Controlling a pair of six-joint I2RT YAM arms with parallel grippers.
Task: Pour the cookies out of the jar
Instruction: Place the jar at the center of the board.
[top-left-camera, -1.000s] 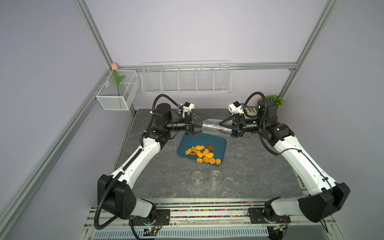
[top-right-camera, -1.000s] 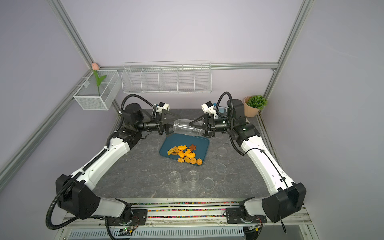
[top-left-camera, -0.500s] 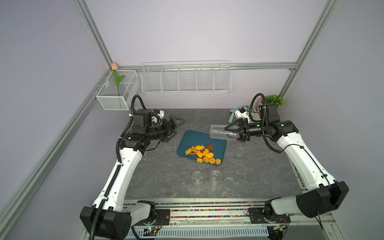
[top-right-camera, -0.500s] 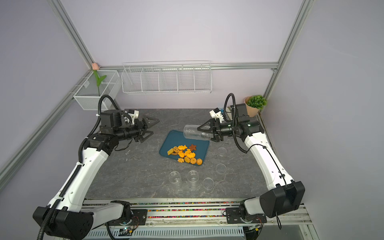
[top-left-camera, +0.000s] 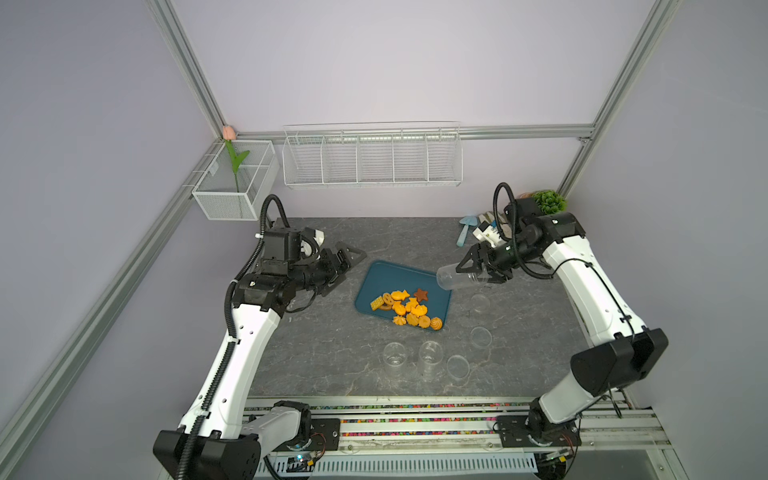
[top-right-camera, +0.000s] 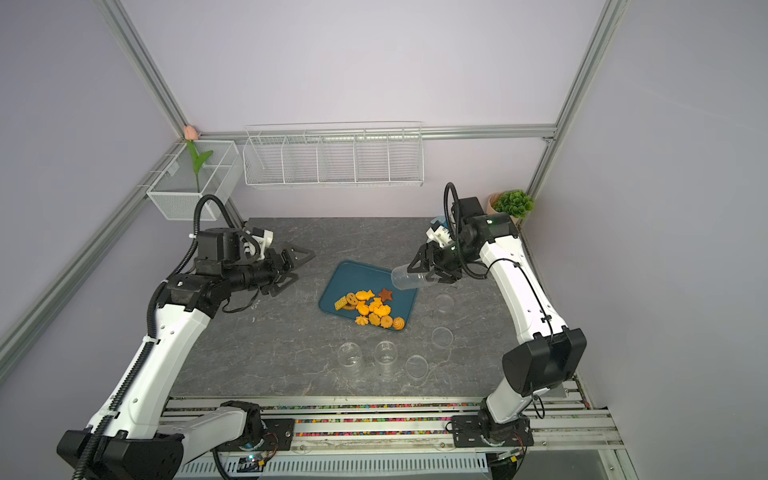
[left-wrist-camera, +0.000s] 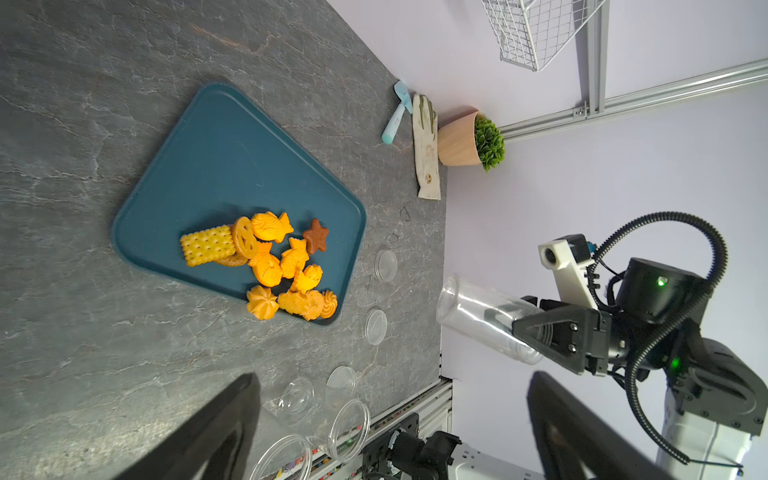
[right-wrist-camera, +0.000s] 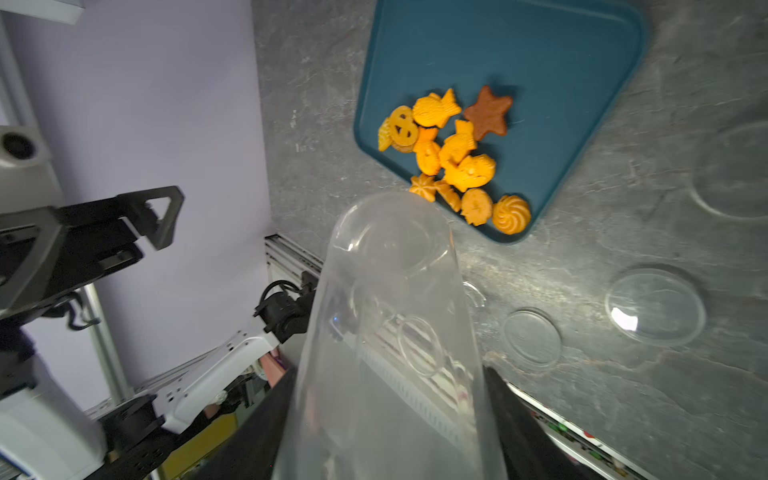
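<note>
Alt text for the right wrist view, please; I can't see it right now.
An empty clear jar, held by the right gripper, points toward a blue tray where orange cookies and one brown star sit piled. Clear lids lie on the table nearby.

Bright, even light from above, soft faint shadows on the grey table (top-left-camera: 332, 345), white glare spot on a clear lid (right-wrist-camera: 654, 307), jar (right-wrist-camera: 390, 353) near the right wrist lens blurred

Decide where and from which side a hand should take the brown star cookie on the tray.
Probably straight from above, pinching the brown star across its waist between points: it lies flat on the tray, with bare tray on the side away from the other cookies.
</note>
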